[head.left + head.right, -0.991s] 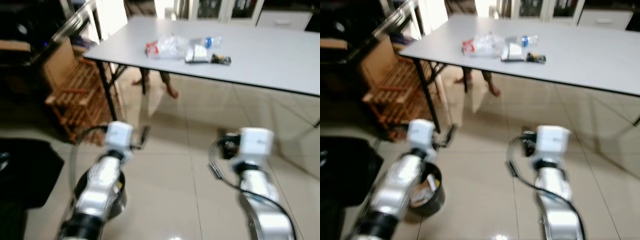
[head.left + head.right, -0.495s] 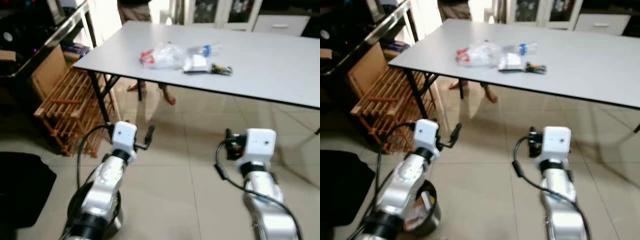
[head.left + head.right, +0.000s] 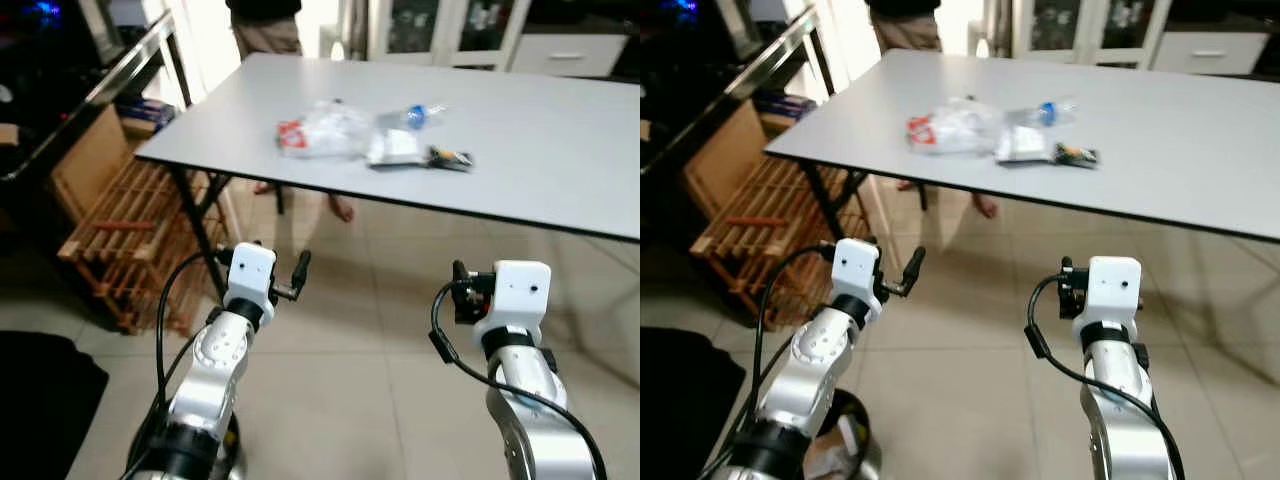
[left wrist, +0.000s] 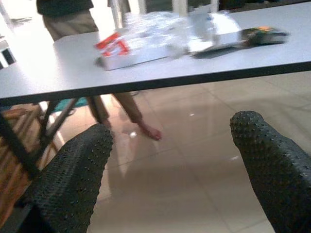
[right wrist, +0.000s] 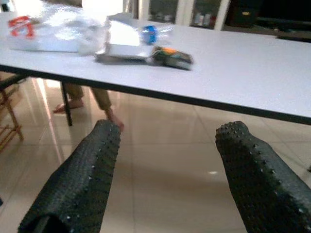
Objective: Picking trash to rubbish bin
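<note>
Trash sits in a cluster on the grey counter (image 3: 560, 130), near its front edge: a crumpled clear plastic bag (image 3: 322, 128) with red print, a white packet (image 3: 393, 148) touching it, a plastic bottle (image 3: 412, 116) with a blue cap just behind, and a small dark wrapper (image 3: 451, 157) beside the packet. Rubbish bin (image 3: 845, 452) stands on the tiled floor (image 3: 340, 360), partly hidden under the left arm.

Both arms raised forward, above counter height, wrists level, pointing toward the trash. Left pincer (image 4: 170, 170): fingers spread wide, released, nothing between them. Right pincer (image 5: 167, 170): same, spread and holding nothing.

A person's legs (image 3: 262, 30) stand behind the counter. A wooden rack (image 3: 120, 235) leans at the left.
</note>
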Motion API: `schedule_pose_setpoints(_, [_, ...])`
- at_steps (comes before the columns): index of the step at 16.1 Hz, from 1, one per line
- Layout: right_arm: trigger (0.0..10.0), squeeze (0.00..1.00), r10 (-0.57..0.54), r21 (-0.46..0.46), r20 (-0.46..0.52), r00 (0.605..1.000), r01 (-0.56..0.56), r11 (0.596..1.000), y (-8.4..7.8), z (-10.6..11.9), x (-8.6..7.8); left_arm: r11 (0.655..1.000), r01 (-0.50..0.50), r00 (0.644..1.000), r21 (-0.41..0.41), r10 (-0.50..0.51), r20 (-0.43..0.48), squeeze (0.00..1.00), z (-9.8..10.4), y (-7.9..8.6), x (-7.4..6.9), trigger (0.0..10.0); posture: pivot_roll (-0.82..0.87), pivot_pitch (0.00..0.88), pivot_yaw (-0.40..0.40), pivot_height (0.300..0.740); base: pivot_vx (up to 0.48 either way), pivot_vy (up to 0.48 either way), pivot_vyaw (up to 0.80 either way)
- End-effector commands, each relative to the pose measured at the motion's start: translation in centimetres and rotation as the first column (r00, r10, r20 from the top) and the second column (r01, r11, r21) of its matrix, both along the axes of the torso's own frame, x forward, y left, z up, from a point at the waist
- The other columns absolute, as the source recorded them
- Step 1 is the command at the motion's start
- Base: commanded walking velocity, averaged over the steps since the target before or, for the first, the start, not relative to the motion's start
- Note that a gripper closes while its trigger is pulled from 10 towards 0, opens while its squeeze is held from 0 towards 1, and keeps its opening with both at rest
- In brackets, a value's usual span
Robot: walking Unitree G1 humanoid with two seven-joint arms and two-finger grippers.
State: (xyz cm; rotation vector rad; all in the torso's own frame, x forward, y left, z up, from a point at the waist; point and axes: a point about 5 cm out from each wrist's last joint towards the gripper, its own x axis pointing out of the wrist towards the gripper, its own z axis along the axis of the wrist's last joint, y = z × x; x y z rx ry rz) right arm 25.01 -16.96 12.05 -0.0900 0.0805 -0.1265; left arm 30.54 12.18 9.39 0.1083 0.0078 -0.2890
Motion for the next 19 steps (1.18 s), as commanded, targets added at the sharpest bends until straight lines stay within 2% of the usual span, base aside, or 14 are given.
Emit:
schedule_pose_setpoints(1, [10.0,0.0,0.013,0.004,0.013,1.0,-0.013,1.0,0.44,0.33,0.09,1.0,-0.026,1.0,0.01,0.026,-0.007,0.0,-0.08,0.7,0.04,10.0,-0.06,0.063,0.031,0.74,0.0,0.0,0.0])
schedule_pose_setpoints(16, [10.0,0.0,0.019,0.003,0.01,1.0,-0.019,1.0,0.5,0.28,0.27,0.999,-0.031,0.999,0.018,0.031,-0.009,0.0,-0.09,0.67,0.34,10.0,-0.06,0.055,0.032,0.74,0.0,-0.469,0.0])
schedule_pose_setpoints(19, [10.0,0.0,0.024,-0.001,0.008,1.0,-0.024,1.0,0.58,0.23,0.33,0.999,-0.038,0.999,0.003,0.038,-0.006,0.0,-0.06,0.69,0.38,10.0,-0.06,0.052,0.03,0.74,0.0,-0.1,0.0])
